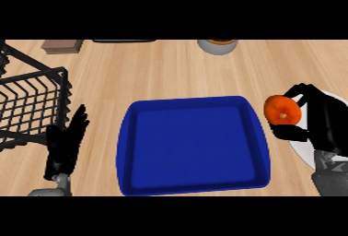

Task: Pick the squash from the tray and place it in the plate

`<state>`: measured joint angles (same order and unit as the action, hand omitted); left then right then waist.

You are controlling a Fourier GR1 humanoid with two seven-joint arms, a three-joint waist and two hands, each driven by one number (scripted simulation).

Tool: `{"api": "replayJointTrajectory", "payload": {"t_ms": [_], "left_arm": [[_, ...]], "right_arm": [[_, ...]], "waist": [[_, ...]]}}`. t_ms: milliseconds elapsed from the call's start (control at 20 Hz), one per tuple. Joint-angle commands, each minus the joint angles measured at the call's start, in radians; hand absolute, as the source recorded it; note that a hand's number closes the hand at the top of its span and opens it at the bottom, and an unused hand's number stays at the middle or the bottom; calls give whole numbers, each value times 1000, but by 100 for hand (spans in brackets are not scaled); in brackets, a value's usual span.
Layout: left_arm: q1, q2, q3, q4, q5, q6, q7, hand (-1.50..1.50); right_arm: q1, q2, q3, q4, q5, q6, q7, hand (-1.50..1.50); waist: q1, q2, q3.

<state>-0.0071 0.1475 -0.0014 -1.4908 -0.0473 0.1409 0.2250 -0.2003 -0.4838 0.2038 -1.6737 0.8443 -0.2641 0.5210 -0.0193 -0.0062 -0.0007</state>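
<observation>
Right robot hand (319, 122) curled round the orange squash (282, 110), holding it lifted just past the right rim of the blue tray (192, 144) and over the left edge of the white plate (304, 150), most of which sits hidden under the black fingers. Main risk, judging from this: letting go here, at the plate's left rim and not over its middle, and so sending the round squash rolling off onto the tabletop (170, 69) or back against the tray wall. Second risk: fingers catching the plate's rim on the way down and nudging the plate toward the right edge of the tabletop (little of the plate visible, so hard to say how much room is left there). Left robot hand (66, 143) resting open, fingers up, near the front-left corner, beside a black wire basket (31, 99). Pale wood-grain tabletop, smooth. Along the far edge, a grey bowl (218, 46), a brown block (62, 45) and a dark flat item, too cut off to name.
</observation>
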Motion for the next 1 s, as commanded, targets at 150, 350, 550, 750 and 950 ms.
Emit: {"api": "replayJointTrajectory", "payload": {"t_ms": [150, 350, 550, 750, 950], "left_arm": [[52, -45, -34, -9, -24, 12, -46, 0], [-20, -36, -40, -55, -43, 16, 71, 0], [-59, -23, 15, 56, -17, -6, -12, 0], [-52, -63, -20, 28, -57, 32, 14, 0], [-101, -40, 11, 69, -39, 3, 9, 0]], "right_arm": [[34, -61, -208, -73, -38, 36, 59, 150], [30, -29, -280, 51, -76, 6, -27, 150], [48, -79, -390, 151, -149, 20, -139, 150], [33, -59, -406, 288, -135, 14, -213, 150], [-82, -92, -410, 476, -116, 61, -246, 150]], "waist": [[17, 5, 1], [21, 6, 1], [18, 8, 1], [21, 7, 1], [25, 9, 1]]}}
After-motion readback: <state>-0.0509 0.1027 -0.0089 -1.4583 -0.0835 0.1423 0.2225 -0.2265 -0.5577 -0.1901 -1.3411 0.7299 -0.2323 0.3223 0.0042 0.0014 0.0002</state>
